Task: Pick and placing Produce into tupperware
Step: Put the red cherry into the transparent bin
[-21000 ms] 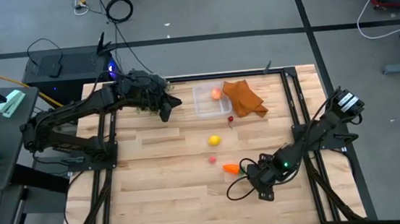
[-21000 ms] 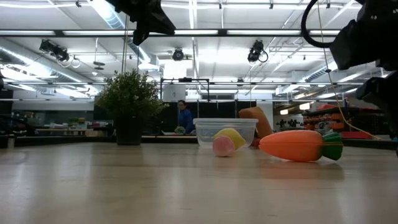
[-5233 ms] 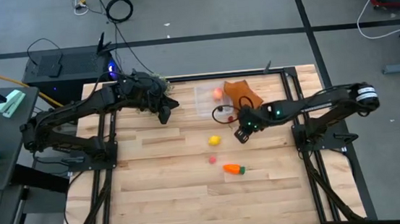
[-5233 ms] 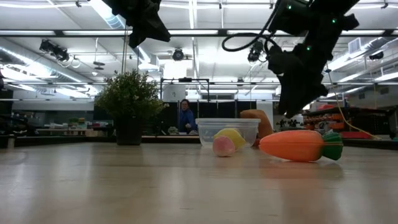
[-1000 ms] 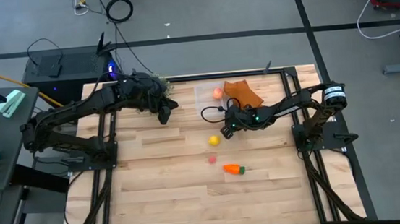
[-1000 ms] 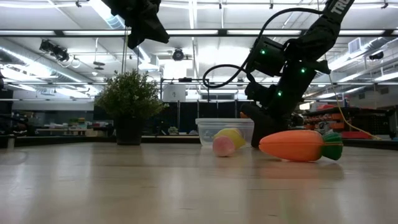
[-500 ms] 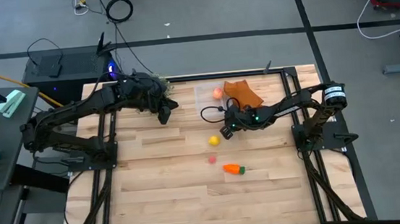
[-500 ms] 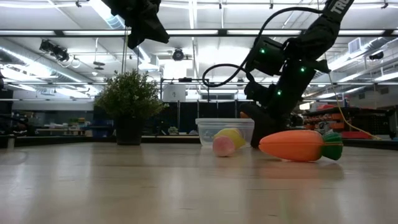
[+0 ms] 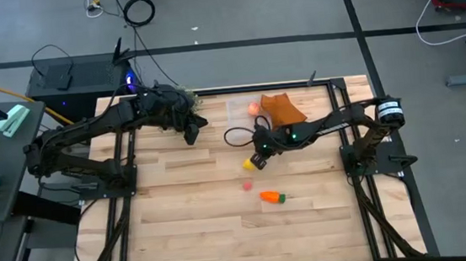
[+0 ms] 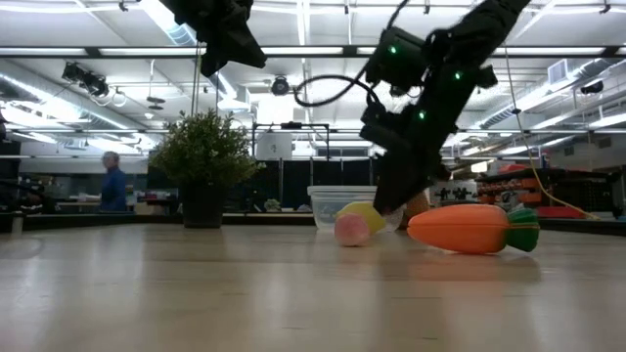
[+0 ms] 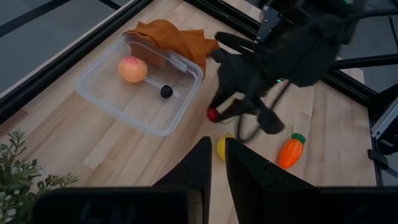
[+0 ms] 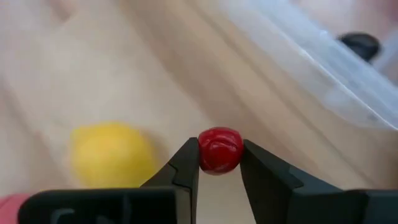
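Small red fruit — pinched between the two fingers of the right gripper, held above the wood table just right of centre in the high view, close over the yellow lemon. In the left wrist view the red fruit shows at the tip of the right gripper, just beside the near corner of the clear tupperware. The tupperware sits at upper centre of the high view; it holds a peach-coloured fruit and a tiny dark berry. An orange cloth lies against its right side. On the bare table lie the lemon, a pink fruit below it, and the orange carrot lower still — all three apart from one another. The left gripper hangs at upper left of centre beside a green plant, fingers nearly together with a narrow gap, holding nothing. A person stands far back at the left of the low view.
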`<state>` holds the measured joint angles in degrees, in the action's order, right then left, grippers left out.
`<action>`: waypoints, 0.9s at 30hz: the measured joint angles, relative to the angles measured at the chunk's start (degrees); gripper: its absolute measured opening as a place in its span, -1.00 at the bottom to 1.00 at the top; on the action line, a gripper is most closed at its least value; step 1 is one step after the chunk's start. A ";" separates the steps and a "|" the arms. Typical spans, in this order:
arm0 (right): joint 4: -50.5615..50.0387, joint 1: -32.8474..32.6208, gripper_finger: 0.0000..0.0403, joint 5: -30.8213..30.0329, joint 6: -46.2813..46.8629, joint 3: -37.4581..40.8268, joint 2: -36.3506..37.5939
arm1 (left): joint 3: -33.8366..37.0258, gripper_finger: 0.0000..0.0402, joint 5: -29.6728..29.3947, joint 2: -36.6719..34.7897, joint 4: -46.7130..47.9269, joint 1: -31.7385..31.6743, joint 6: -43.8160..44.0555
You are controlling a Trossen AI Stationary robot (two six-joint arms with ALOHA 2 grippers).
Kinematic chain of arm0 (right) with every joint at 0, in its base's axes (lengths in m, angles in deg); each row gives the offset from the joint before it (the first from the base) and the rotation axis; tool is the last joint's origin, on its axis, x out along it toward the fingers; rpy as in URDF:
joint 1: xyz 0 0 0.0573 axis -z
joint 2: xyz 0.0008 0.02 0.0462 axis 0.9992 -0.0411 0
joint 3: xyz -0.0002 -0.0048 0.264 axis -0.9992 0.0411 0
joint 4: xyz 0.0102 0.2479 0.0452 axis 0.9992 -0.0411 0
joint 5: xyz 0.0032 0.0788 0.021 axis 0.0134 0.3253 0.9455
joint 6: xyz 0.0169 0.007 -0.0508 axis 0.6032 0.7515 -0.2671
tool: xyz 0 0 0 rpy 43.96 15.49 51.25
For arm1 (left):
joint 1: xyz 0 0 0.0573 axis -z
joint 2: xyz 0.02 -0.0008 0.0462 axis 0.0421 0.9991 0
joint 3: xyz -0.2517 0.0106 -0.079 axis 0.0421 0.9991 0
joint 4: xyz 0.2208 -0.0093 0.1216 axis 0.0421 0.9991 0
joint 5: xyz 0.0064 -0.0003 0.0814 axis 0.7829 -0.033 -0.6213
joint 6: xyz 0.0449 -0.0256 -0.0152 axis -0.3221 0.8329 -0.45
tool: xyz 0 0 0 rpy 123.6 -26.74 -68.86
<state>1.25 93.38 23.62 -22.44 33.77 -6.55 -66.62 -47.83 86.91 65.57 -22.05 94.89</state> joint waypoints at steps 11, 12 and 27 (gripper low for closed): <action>-8.24 -1.56 -0.65 -0.62 -11.65 -11.82 -0.01 | 0.00 -0.75 0.00 0.00 0.00 0.00 -0.55; -8.97 -1.14 -0.65 -1.24 -12.41 -13.02 -0.02 | 0.00 -0.75 0.00 0.00 0.00 0.00 -0.55; -18.43 13.71 -0.65 -2.35 -15.31 -21.86 -0.02 | 0.00 -0.75 0.02 0.00 0.00 0.00 -0.48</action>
<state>-17.19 107.09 21.27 -37.75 11.92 -6.57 -66.62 -47.81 86.91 65.57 -22.05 94.41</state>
